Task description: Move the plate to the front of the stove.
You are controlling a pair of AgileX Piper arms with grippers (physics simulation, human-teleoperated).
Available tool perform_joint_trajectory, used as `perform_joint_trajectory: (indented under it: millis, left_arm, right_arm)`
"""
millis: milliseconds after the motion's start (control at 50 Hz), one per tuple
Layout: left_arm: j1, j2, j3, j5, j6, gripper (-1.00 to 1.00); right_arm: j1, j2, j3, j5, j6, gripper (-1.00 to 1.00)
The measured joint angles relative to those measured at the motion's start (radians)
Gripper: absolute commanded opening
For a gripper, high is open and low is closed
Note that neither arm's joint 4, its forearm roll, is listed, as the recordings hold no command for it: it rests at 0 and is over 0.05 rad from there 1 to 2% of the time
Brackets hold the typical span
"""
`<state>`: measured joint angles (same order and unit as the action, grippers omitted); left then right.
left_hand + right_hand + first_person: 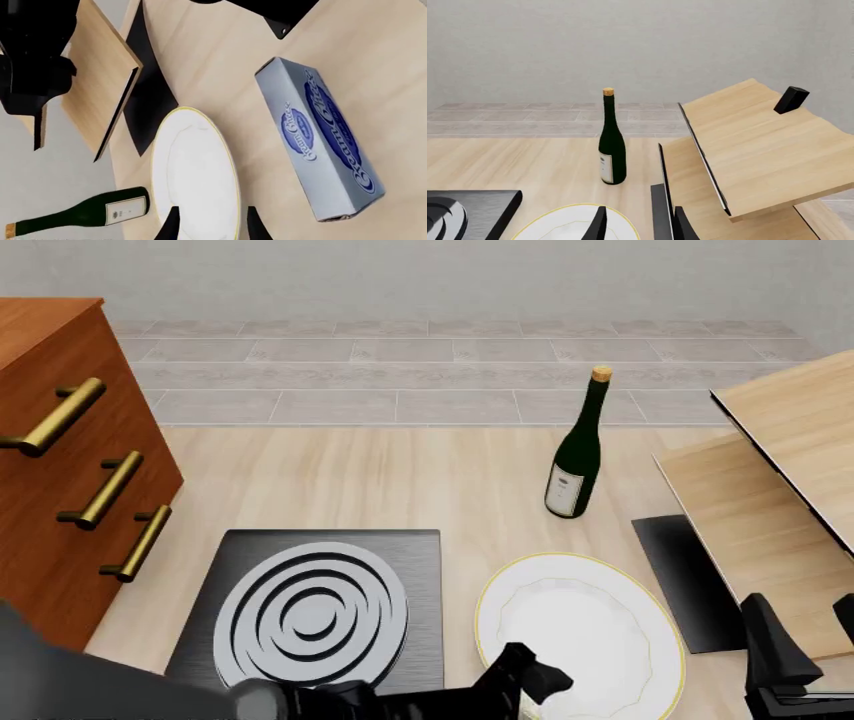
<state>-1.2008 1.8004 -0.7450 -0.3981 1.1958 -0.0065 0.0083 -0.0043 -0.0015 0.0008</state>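
L gripper [210, 225]: fingers apart, straddling near rim of the plate [197, 175] in L wrist view; not clamped yet, contact w/ rim can't be confirmed. In front view, at bottom edge, over plate's near-left edge.
R gripper [637, 222]: fingertips parted, nothing between; low at bottom right in front view, beside the black mat [687, 585]. Idle.
Plate [581, 635]: flat on table, just right of the stove [320, 610], near but apart from slab edge. Still to be moved to stove's near side.
Step in hand (est.): seat L fingers on rim, pinch, then lift.
How to do well: one finger under rim, one over; close slow, thin shallow rim likely slips. Lift only enough to clear slab edge, keep level.
Path: pull toward arms, then left, set down at stove's near edge; little room visible there, L arm covers it.
Hazards: wine bottle [577, 450] upright beyond plate, don't push plate fwd. Cream cheese box [323, 140] near plate in L wrist view, not visible in front view. Wooden boards [774, 490] at right, well clear.
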Motion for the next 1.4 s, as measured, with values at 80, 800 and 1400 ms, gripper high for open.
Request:
perform_joint_trajectory:
  millis: [80,800,1400]
  left_arm:
    - [0.002,0.006,-0.004,0.0,0.0,1.0]
    - [0.006,0.075,-0.051,0.005,-0.028,1.0]
    - [0.038,0.119,-0.057,-0.009,-0.026,1.0]
  right_arm:
    - [0.0,0.0,0.0,0.0,0.0,1.0]
    - [0.0,0.0,0.0,0.0,0.0,1.0]
    - [0.0,0.0,0.0,0.0,0.0,1.0]
